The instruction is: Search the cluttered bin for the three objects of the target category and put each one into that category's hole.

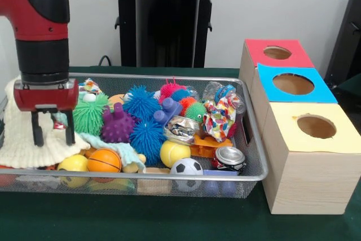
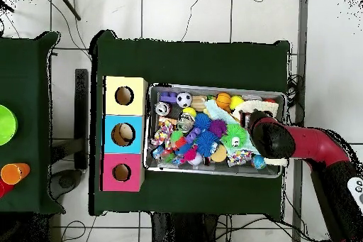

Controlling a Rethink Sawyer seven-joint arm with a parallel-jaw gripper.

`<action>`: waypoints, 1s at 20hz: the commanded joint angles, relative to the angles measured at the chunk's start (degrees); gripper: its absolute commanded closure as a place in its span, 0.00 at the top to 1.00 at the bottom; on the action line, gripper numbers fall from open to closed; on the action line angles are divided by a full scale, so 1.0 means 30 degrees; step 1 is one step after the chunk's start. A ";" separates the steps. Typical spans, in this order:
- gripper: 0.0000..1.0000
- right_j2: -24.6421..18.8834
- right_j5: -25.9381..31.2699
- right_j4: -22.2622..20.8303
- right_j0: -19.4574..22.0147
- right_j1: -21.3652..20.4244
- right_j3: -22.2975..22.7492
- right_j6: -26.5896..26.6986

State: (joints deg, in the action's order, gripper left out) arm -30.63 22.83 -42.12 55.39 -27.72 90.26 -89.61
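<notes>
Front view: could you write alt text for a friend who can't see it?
A red and black robot arm lowers its open gripper over a cream knitted cloth at the left end of a wire mesh bin crammed with spiky balls, sports balls and crumpled wrappers. To the right stand three wooden boxes, each with a round hole, topped red, blue and yellow.

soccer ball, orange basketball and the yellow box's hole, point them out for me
soccer ball (image 1: 186, 166), front view, on its white top face.
orange basketball (image 1: 104, 161), front view, on the middle of its orange side.
yellow box's hole (image 1: 316, 126), front view, on the dark opening.
</notes>
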 commanded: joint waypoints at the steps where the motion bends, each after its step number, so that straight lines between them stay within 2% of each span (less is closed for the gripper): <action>1: 1.00 -0.1236 0.0762 -0.0867 0.0533 0.2240 -0.1775 0.3395; 7: 1.00 -0.1735 0.0929 -0.0941 0.0879 0.3265 -0.2502 0.4140; 16: 1.00 -0.2039 0.1334 -0.1007 0.0947 0.3728 -0.2993 0.4383; 17: 0.00 -0.2075 0.1420 -0.1026 0.0927 0.3714 -0.3017 0.4435; 19: 0.00 -0.2405 0.0851 -0.0675 0.1326 0.3898 -0.2742 0.3883; 20: 0.00 -0.2237 0.1240 -0.0705 0.1077 0.3755 -0.2889 0.3987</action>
State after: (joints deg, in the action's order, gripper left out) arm -33.17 23.06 -42.13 58.55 -21.92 86.84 -89.59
